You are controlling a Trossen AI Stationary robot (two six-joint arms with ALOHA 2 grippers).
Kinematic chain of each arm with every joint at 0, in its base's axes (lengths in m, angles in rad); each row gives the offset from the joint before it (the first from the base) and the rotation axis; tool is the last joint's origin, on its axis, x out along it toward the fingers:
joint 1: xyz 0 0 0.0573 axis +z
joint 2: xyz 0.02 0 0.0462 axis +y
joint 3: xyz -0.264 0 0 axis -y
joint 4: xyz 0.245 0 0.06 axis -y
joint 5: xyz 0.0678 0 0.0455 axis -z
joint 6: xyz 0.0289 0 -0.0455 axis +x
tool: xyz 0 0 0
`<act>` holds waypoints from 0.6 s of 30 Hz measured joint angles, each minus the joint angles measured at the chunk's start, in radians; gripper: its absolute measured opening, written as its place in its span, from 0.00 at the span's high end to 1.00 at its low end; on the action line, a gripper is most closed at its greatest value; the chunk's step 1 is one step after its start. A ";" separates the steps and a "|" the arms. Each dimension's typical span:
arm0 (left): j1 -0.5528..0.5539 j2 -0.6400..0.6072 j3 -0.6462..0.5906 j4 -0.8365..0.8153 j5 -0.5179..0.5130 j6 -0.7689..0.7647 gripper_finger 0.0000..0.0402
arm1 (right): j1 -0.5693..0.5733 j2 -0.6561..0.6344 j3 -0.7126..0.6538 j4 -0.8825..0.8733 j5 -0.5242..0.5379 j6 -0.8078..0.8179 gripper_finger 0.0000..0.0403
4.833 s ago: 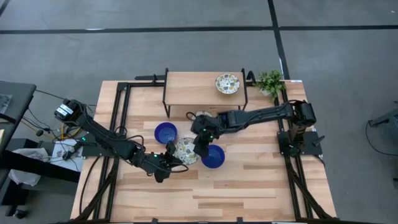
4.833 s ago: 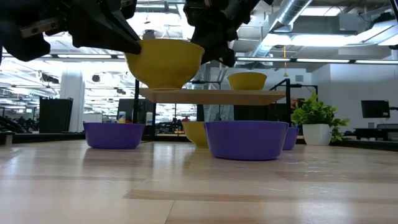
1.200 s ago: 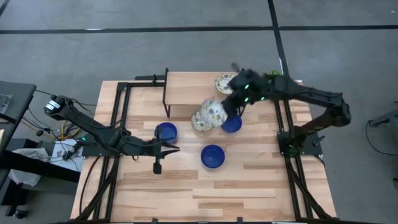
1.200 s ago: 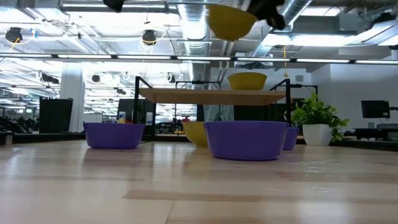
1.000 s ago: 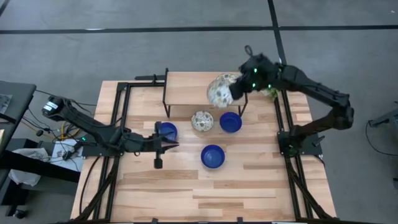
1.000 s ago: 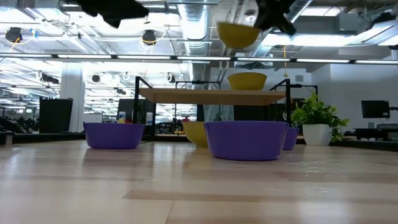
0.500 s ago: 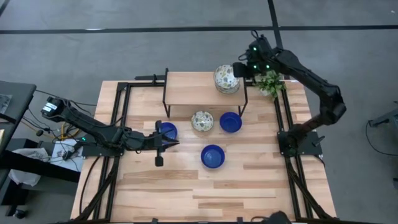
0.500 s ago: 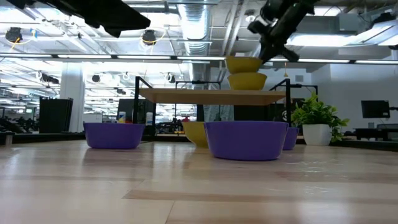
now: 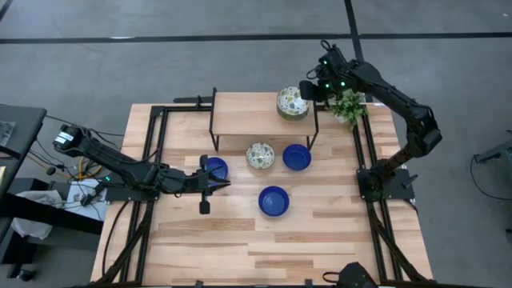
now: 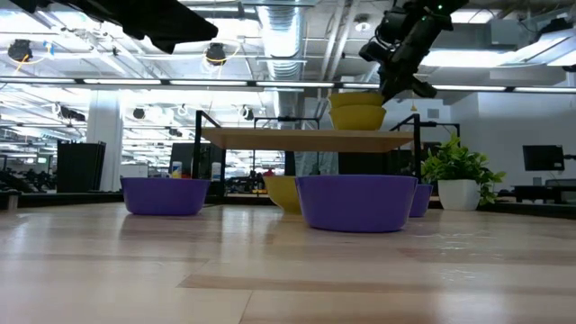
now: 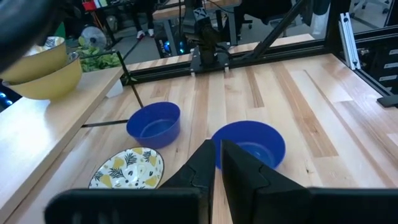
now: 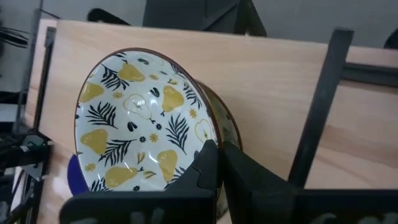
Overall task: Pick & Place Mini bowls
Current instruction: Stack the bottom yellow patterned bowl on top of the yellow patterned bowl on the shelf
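On shelf (image 9: pixel 248 112), right claw (image 12: pixel 219 148) pinching patterned bowl (image 12: pixel 140 127), no legible writing.

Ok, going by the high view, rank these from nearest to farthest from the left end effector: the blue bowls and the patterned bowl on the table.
From the left end effector:
1. Blue bowl beside it, right next to the tip.
2. Patterned bowl, toward the shelf.
3. Blue bowl at table centre, close to call with 2.
4. Blue bowl near the shelf leg, toward the right arm.

I count three glossy solid-blue round mini bowls: (image 9: pixel 214 169), (image 9: pixel 297 157), (image 9: pixel 274 201). Three cream round bowls with patterned insides: one on the table (image 9: pixel 260 155), two stacked on the shelf (image 9: pixel 292 104).
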 joint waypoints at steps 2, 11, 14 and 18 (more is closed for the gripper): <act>0.000 0.000 0.000 0.000 0.000 0.000 0.94 | 0.000 0.002 0.000 -0.015 0.007 -0.001 1.00; 0.000 0.000 0.000 0.001 -0.001 0.000 0.94 | 0.000 0.002 0.000 -0.016 0.011 -0.017 0.99; 0.000 0.000 0.000 0.002 -0.001 0.000 0.94 | 0.000 0.002 0.000 -0.017 0.010 -0.018 0.98; 0.000 0.000 0.000 0.005 -0.001 0.001 0.94 | 0.002 0.002 0.000 -0.030 0.010 -0.022 0.96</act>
